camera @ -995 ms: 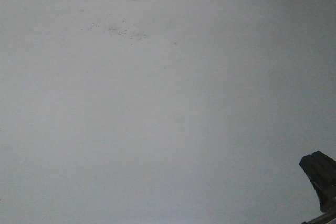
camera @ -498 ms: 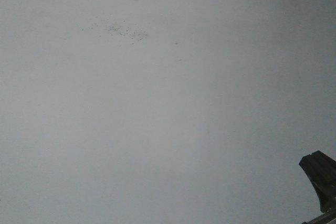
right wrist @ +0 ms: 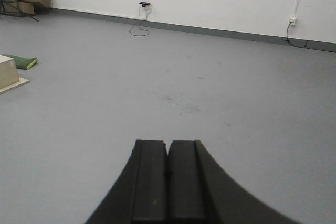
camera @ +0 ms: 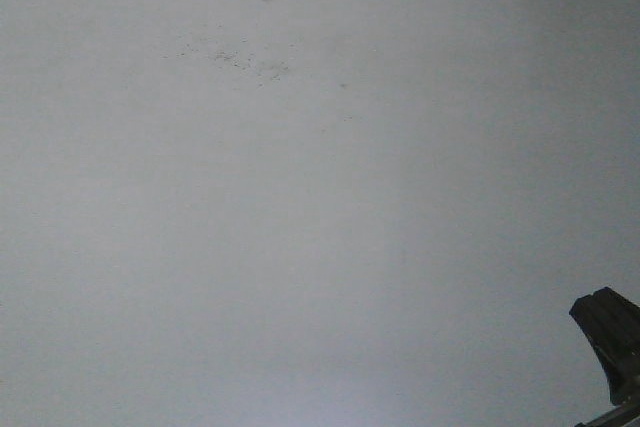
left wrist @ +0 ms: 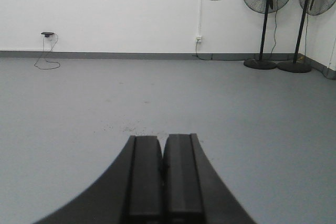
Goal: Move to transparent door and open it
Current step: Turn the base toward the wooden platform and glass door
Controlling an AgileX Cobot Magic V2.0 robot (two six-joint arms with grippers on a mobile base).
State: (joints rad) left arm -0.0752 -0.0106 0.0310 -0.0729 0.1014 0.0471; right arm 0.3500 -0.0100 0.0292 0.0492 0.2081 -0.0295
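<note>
The transparent door is out of view in every frame. My left gripper (left wrist: 163,139) is shut and empty, pointing low over the bare grey floor toward a white wall. My right gripper (right wrist: 168,143) is shut and empty, also over the grey floor. In the front view only grey floor shows, with a black gripper tip (camera: 610,332) at the bottom right corner.
Two black standing fans (left wrist: 268,19) stand at the far right by the white wall. A wall socket with a cable (left wrist: 198,39) and a charger with a cord (left wrist: 47,35) are on the wall. A wooden box (right wrist: 8,72) and a green cloth (right wrist: 21,61) lie at the left. Dark specks (camera: 240,57) mark the floor.
The floor specks in the front view have drifted slightly right and down, so the base has moved a little. Both grippers stay shut.
</note>
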